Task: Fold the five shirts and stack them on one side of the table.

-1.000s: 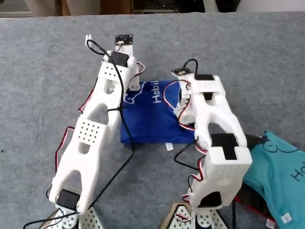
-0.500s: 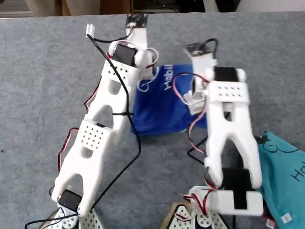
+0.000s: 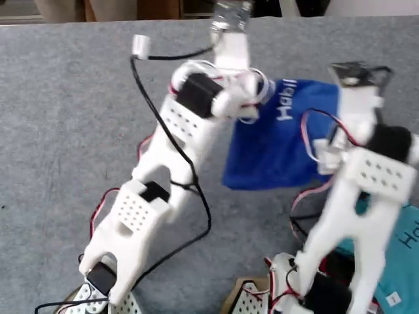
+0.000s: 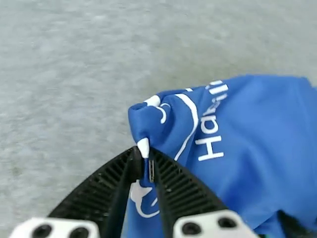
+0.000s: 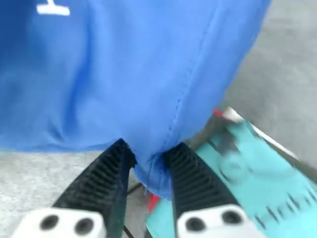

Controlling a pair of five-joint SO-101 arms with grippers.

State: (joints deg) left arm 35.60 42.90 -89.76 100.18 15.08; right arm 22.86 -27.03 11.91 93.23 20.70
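- Blue shirt (image 3: pixel 281 144): apparently folded into a compact panel, held up by its left and right sides between the two arms at about 1 o'clock on the grey tabletop (image 3: pixel 65 98). Cannot tell whether its near edge is resting on the surface or just off it.
- Left jaws: closed on the printed corner at the shirt's 11 o'clock, pinching only a thin tip of fabric.
- Right jaws: clamped on a thicker bunch of blue cloth at the shirt's 4 o'clock corner.
- Teal shirt (image 3: pixel 393 248): lying at 4 o'clock on the tabletop, just beside the base of the right arm (image 3: pixel 366 183). Probably the start of the stack.
- Step in hand, as a judgement: carrying the folded blue shirt over to 4 o'clock and laying it on the teal one.
- Doing it well:
  - Move the left arm (image 3: pixel 177 131) and the right arm at one pace with fixed spacing between the corners, to avoid sagging in the middle or tugging the thin left pinch loose.
  - Lift enough to clear the near edge before travelling; dragging risks undoing the fold.
  - Approach the teal shirt from 12 o'clock, well apart from the cables and base at 5 o'clock.
  - Set the hanging edge down first, then lay the rest flat towards 12 o'clock, edges matched to the teal shirt.
  - Release both corners together, only once flat.
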